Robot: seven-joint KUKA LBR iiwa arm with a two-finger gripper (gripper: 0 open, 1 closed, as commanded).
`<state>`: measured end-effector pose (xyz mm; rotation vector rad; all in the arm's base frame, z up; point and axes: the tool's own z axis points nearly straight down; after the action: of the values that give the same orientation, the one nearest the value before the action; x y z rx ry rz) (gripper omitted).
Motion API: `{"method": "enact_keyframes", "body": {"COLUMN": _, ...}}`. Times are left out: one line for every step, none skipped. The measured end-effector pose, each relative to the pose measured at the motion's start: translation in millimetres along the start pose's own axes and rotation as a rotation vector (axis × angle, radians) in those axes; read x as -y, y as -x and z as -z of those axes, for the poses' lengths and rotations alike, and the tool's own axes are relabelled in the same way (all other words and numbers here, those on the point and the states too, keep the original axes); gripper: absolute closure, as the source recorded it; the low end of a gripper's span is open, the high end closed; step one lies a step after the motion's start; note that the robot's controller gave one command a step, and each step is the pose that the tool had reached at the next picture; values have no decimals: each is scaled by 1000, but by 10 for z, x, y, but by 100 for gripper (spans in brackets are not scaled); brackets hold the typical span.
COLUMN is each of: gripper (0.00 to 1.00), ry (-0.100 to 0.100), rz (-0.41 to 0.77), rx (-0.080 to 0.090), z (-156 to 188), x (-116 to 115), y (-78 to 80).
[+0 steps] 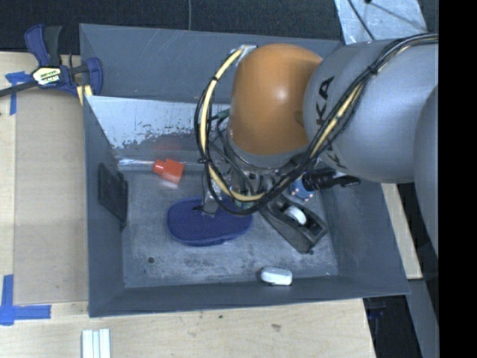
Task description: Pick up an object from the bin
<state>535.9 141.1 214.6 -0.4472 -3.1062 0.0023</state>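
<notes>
Blue oval pad [205, 227], free-lying, gripper [212, 204] at its upper edge, grip state unclear

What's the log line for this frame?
gripper at blue oval pad | bin centre | grasp unconfirmed | nearby: black tool, orange cap

The gripper [212, 202] sits low over the blue oval pad [200, 230] mid-bin [223, 298], an orange-capped tube [169, 170] just behind it.

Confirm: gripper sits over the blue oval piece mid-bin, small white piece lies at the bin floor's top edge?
Not quite. The camera view shows the small white piece at the floor's bottom edge; the gripper is over the blue oval piece.
</notes>
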Motion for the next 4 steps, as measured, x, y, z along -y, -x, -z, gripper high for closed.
{"method": "enact_keyframes", "body": {"gripper": 100, "ry": 6, "rz": 126, "rx": 15, "z": 1247, "x": 124, "y": 253}}
{"method": "enact_keyframes", "body": {"gripper": 100, "ry": 0, "rz": -24, "rx": 0, "z": -161, "x": 3, "y": 618}}
{"method": "enact_keyframes", "body": {"gripper": 100, "ry": 0, "rz": 292, "rx": 0, "z": -1015, "x": -25, "y": 319}}
{"method": "enact_keyframes", "body": {"gripper": 100, "ry": 5, "rz": 326, "rx": 15, "z": -51, "x": -23, "y": 273}}
